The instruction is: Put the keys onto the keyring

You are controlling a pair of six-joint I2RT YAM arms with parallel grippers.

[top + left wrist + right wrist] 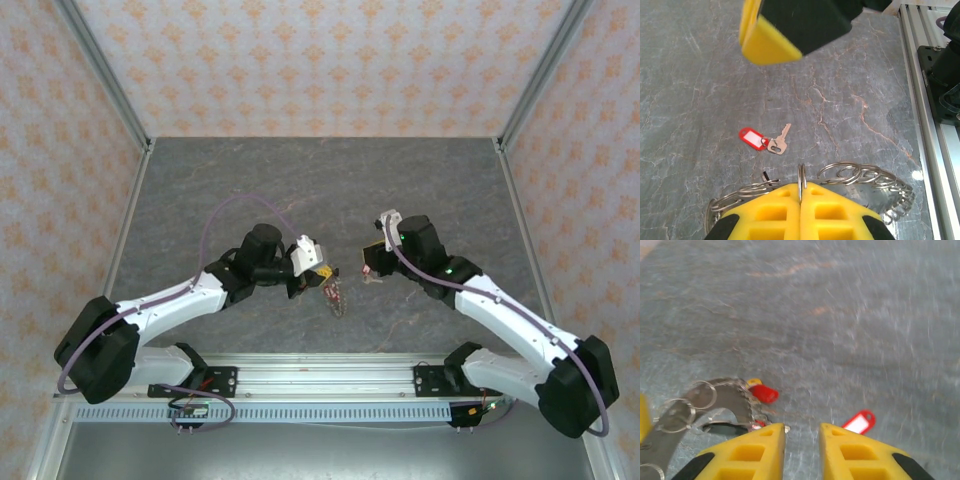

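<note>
My left gripper [801, 189] is shut on a thin double-wire ring of the keyring [860, 176]. The grey metal hoop runs across behind the yellow fingers and carries several small rings. In the top view the bunch [335, 298] hangs below the left gripper [318, 270]. One key with a red tag [752, 138] lies loose on the table, its brass blade [778, 143] pointing right. My right gripper [801, 432] stands open well above the table with nothing between its fingers. The loose red tag [858, 422] lies by its right finger. The keyring [700, 400], with a red tag [763, 393] and a pale yellow one, is to its left.
The grey marbled table [320, 190] is boxed in by patterned walls. An aluminium rail [320, 378] runs along the near edge and also shows at the right of the left wrist view as the rail [925, 125]. The right gripper's yellow finger [770, 45] hangs above the loose key.
</note>
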